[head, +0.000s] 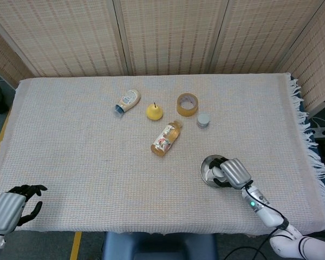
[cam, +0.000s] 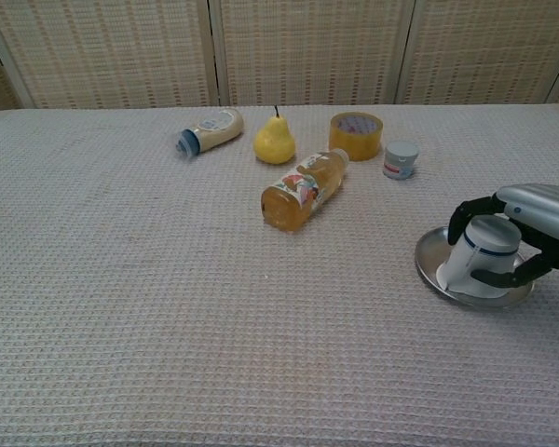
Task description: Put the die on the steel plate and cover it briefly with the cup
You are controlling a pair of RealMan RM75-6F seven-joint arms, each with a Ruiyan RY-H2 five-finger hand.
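Shaking step, I'd say: right hand (cam: pixel 531 233) at lower right has fingers clamped around the upturned cup (cam: pixel 480 257) on the steel plate (cam: pixel 429 265). Die's hidden. Next up, probably keeping the cup down on the plate. Left hand (head: pixel 13 205), lower left, fingers loosely curled, holds nothing.

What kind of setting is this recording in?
Likely a lab or staged test station, not a home: a cloth-covered table in front of woven screen panels, with unrelated props such as a pear and tape roll.

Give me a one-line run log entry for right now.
right robot hand: grips cup | cup: inverted on steel plate | die: hidden | left robot hand: idle at table edge, holding nothing
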